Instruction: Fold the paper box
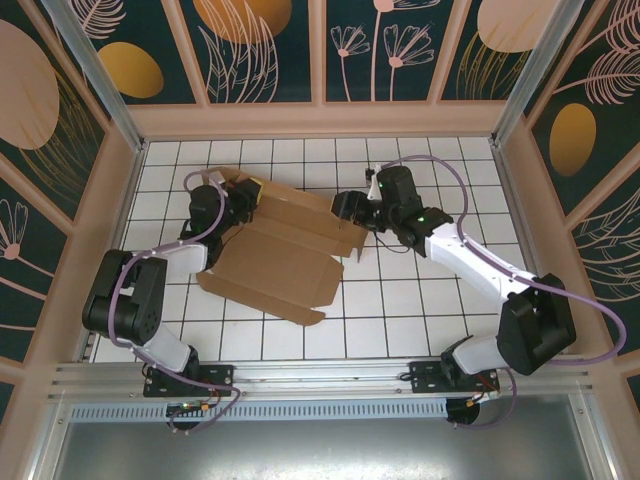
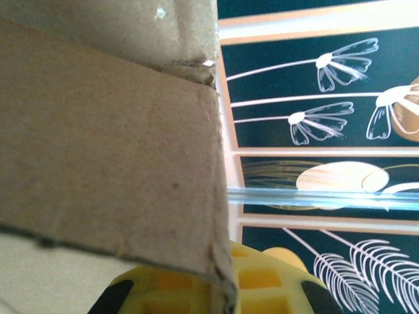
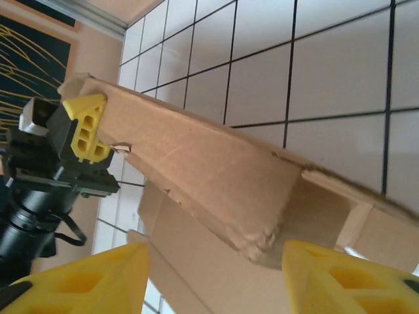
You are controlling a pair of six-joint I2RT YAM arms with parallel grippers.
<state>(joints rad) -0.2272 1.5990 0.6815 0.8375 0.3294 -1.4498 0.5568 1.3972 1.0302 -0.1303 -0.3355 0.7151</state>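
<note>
On the left, the left gripper is pinching the far left corner of the paper box. Its ribbed yellow plastic fingers are closing fully on a raised flap with a rough, fibrous cut edge. One purple cable is looping from this black-and-white arm.

The single box is lying in the middle of the table, slightly left of centre, on a surface of glossy white square tiles with dark grout lines. It is a matte brown corrugated sheet, creased and notched. Its broad base panel is resting flat and skewed to the tile grid, while one long far wall is standing up along the back edge.

On the right, the right gripper is hovering at the right end of that raised wall. Its two yellow wedge-shaped fingers are standing well apart, gripping nothing, with the folded, frayed end of the wall just beyond their tips. A second purple cable is arching over this arm.

Dark wall panels printed with pale flowers are enclosing the table.
</note>
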